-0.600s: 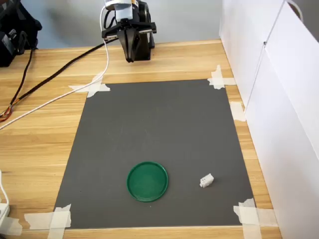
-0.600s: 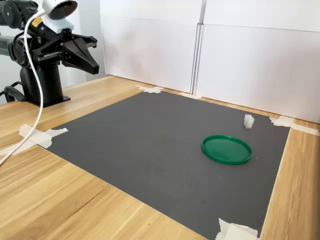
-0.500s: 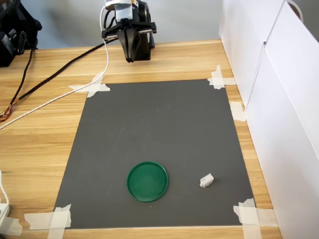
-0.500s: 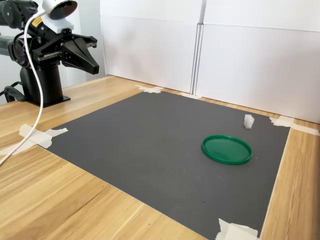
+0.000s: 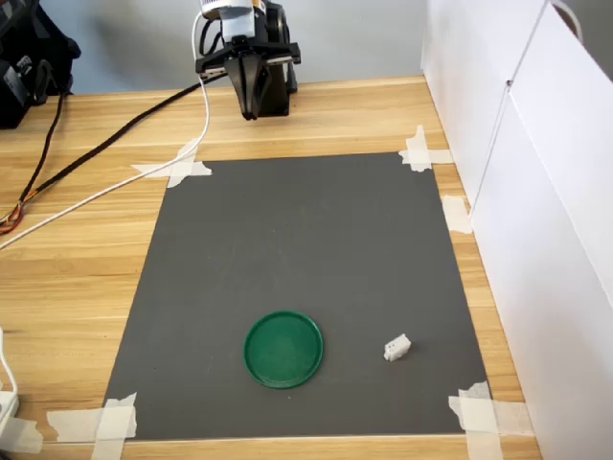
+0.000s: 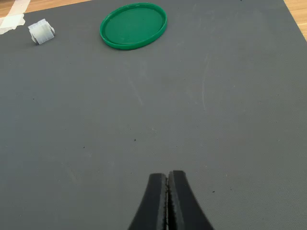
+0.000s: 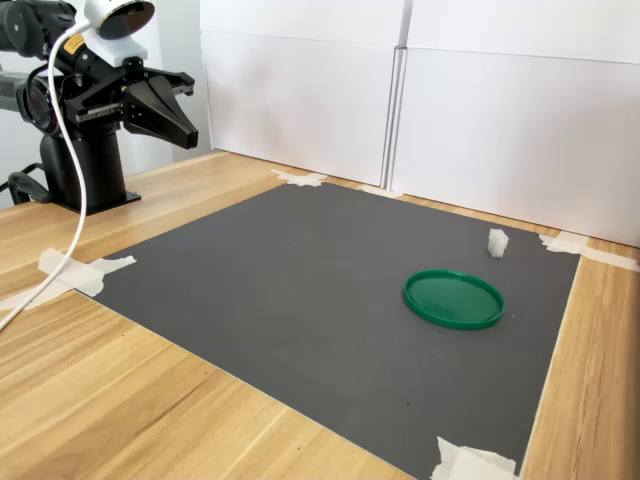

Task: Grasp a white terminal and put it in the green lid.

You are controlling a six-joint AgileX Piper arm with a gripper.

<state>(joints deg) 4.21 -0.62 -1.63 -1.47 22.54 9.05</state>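
The fingers [image 6: 168, 191] are pressed together with no gap between them and nothing held; the wrist view shows the two black tips meeting along a single seam. In the first exterior view the gripper [image 5: 250, 107] hangs above the bare wood at the far end of the table [image 5: 86, 278], just outside the far edge of the grey mat [image 5: 306, 240], close to the arm's black base [image 7: 85, 170]. It touches nothing.

Progress, as I judge it: nothing of the task is done. No grasp has been made and the approach has hardly begun. What is left is the whole job: opening, travelling across the mat, closing on the part, carrying it over and releasing it.

The white terminal [image 5: 396, 348] lies on the mat near the corner closest to the first exterior view's camera, on the first exterior view's right, well apart from the fingers with almost the full length of the mat between. It rests alone, clear of the tape pieces [image 5: 484, 414] at that corner. In the wrist view it sits far ahead of the tips and off to one side of their line.

The green lid [image 5: 283, 349] lies flat on the mat, rim up and empty, near the terminal but not touching it; in the first exterior view it is to the terminal's left. It too is well apart from the fingers.

A white cable [image 5: 115, 187] and a black cable [image 5: 96, 149] trail over the wood beside the mat, clear of the likely path.
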